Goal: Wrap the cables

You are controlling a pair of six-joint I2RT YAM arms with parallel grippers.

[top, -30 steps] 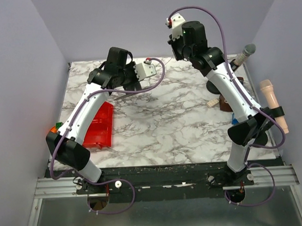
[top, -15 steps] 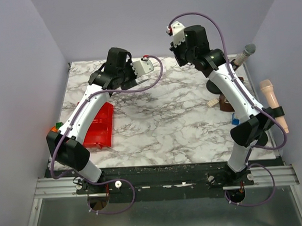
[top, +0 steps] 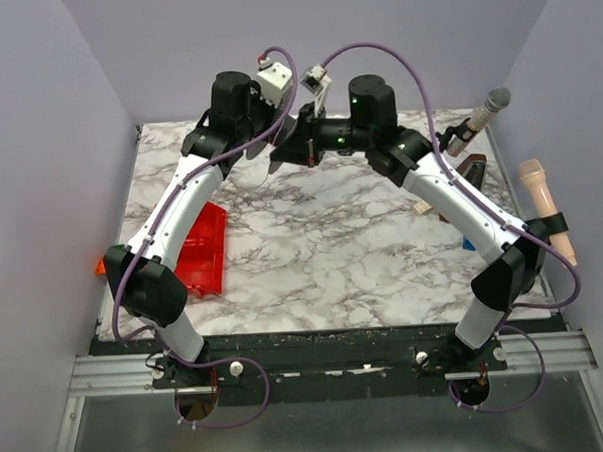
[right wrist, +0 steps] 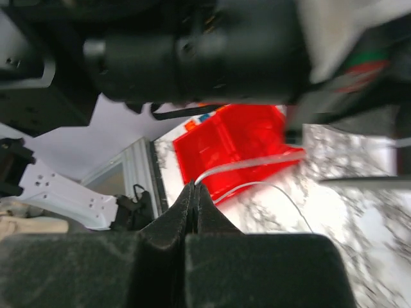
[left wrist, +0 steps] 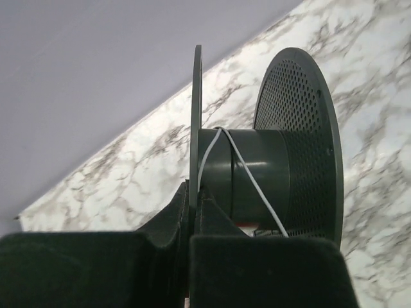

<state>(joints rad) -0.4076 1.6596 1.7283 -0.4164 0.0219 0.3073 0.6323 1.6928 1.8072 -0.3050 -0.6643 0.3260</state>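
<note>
A dark grey spool (left wrist: 257, 167) with perforated round flanges fills the left wrist view, held above the marble table. My left gripper (left wrist: 194, 192) is shut on its thin left flange. A thin white cable (left wrist: 247, 173) crosses the spool's hub in a loop. My right gripper (right wrist: 194, 187) is shut on the white cable (right wrist: 250, 163), which runs from the fingertips to the right. In the top view both grippers meet high over the back of the table, left (top: 273, 152) and right (top: 296, 149), close together. The spool is mostly hidden there.
A red plastic bin (top: 198, 253) lies at the table's left. A microphone (top: 484, 111), a beige handle-shaped object (top: 548, 210) and small brown and blue items (top: 453, 211) sit along the right edge. Purple walls enclose the table (top: 333, 255).
The right gripper has swung down and left from high at the back to meet the left gripper. The left wrist has risen and turned toward the back centre.
</note>
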